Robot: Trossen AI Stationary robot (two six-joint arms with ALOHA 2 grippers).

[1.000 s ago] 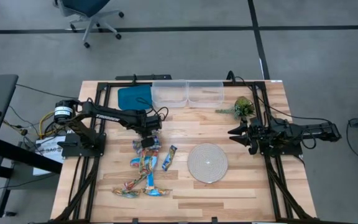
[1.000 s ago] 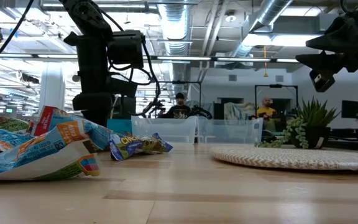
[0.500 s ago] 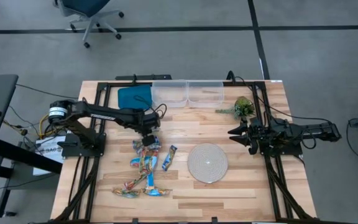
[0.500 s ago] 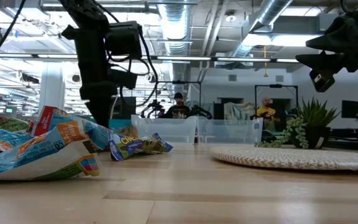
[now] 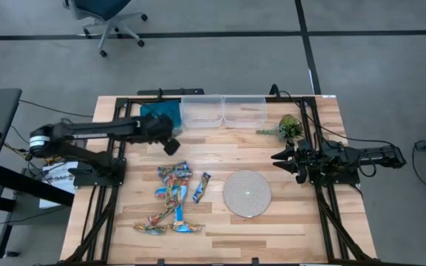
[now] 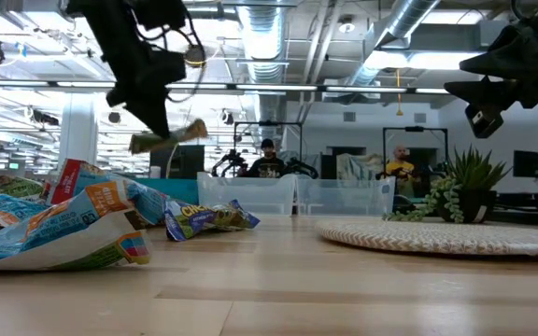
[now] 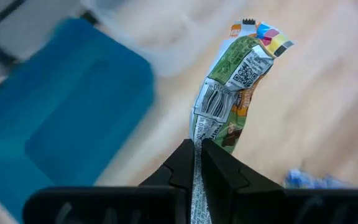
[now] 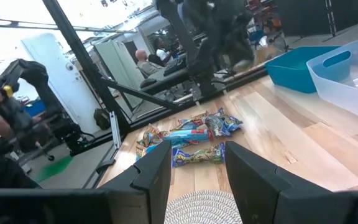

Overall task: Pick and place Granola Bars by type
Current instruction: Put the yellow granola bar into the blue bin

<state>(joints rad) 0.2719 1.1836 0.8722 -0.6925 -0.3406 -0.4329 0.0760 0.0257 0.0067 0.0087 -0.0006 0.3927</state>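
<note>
Several granola bars (image 5: 173,193) lie in a loose pile on the table's left half; the low view shows them near the camera (image 6: 73,219). My left gripper (image 5: 170,145) is up in the air between that pile and the blue bin (image 5: 159,115), shut on one multicoloured green-and-white bar (image 7: 231,93). That bar also shows in the low view (image 6: 169,137), well above the table. My right gripper (image 5: 281,157) waits open at the table's right side, beside the round woven mat (image 5: 247,192). It touches nothing. My left gripper pinches the multicoloured bar partway along its length (image 7: 197,149), between its two fingertips (image 7: 216,168). The bar is lifted clear of the table and lies across the fingertips, sticking out on both sides of them.
Two clear plastic containers (image 5: 223,110) stand at the far edge, right of the blue bin. A green plant sprig (image 5: 287,128) lies near the right arm. Black frame rails run along both sides of the table. People sit in the room beyond the table (image 6: 270,161).
My left gripper has risen from the far end of the bar pile with one multicoloured bar and has moved toward the table's far edge and the blue bin. The bar is now lifted clear of the table. The rest of the pile has stayed in place.
</note>
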